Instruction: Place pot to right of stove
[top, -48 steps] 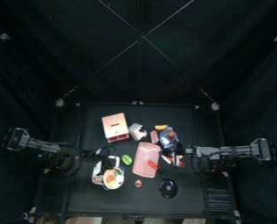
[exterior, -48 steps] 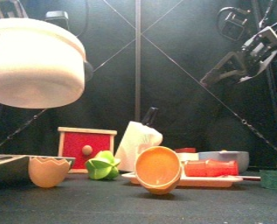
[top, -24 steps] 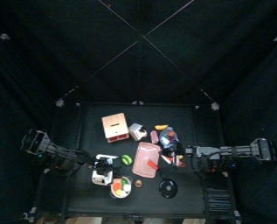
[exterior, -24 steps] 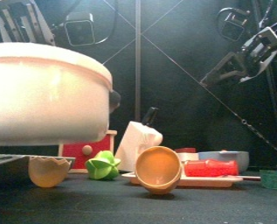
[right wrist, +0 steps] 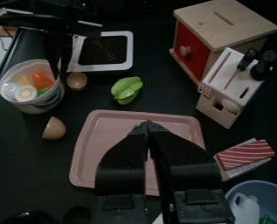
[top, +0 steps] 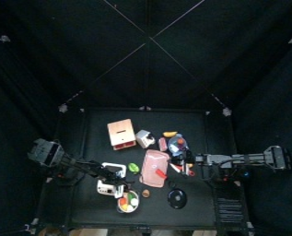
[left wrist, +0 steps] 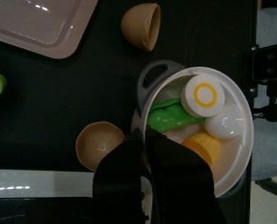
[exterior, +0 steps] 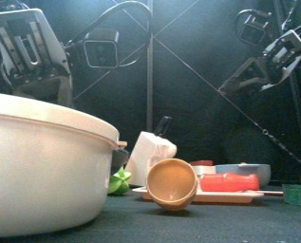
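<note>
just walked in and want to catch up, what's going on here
The left pincer grips the rim of the white pot, which holds toy food, near the table's front edge and close to the white stove. The right pincer hangs shut above the pink tray, holding nothing.

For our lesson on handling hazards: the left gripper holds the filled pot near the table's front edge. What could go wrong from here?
1. The left gripper grips the pot by one side of its rim only; it could tilt and spill the toy food.
2. A brown half-shell lies close beside the pot and may get knocked.
</note>
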{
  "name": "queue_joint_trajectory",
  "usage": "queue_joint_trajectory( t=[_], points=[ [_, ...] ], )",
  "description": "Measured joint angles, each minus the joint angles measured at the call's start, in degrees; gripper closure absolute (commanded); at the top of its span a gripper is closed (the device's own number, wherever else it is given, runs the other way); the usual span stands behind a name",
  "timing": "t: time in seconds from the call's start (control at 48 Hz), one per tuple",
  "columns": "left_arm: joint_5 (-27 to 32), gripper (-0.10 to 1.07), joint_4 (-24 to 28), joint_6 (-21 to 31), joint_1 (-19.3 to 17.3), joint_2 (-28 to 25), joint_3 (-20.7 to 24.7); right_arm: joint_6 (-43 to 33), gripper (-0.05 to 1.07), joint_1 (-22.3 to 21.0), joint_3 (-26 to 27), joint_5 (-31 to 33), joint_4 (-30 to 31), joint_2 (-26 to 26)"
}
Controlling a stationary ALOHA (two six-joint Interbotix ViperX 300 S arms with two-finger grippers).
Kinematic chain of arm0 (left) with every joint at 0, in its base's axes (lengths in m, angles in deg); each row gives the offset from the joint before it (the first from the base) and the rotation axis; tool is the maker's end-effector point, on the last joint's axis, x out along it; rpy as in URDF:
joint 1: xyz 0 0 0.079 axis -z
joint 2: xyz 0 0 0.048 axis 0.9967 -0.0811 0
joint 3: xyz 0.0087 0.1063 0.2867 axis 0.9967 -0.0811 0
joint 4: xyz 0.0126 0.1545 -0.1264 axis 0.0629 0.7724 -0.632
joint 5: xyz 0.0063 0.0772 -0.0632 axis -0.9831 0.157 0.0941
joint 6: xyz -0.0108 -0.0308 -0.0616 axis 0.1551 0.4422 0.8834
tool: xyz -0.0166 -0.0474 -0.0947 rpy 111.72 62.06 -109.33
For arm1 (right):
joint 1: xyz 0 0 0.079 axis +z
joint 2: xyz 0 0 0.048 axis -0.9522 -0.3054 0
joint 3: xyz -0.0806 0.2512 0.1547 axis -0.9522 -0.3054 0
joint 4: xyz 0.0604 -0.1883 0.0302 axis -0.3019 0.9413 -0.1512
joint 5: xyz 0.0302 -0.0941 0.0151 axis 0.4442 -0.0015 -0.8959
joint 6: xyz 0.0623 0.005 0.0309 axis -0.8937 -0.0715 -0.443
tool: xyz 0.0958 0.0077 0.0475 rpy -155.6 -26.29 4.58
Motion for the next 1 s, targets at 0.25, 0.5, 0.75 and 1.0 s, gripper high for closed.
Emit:
queue_joint_trajectory(
  t=[0.25,0.5,0.75,1.0],
  points=[
    [1.1,0.64,5.4,-0.1,-2.4,0.0,-0.4,0.0,1.02,0.0,0.0,0.9,-0.1,-0.1],
    [2.8,0.64,11.9,0.1,-6.6,1.1,-1.0,-0.1,1.02,0.0,0.0,1.4,0.0,-0.1],
    [3.2,0.64,15.1,0.0,-10.3,1.8,-1.4,-1.1,1.02,0.0,0.0,1.5,0.0,-0.1],
    [5.2,0.61,17.2,0.0,-10.9,3.3,-1.7,-2.4,1.02,0.0,-0.2,2.4,0.0,-0.1]
  ],
)
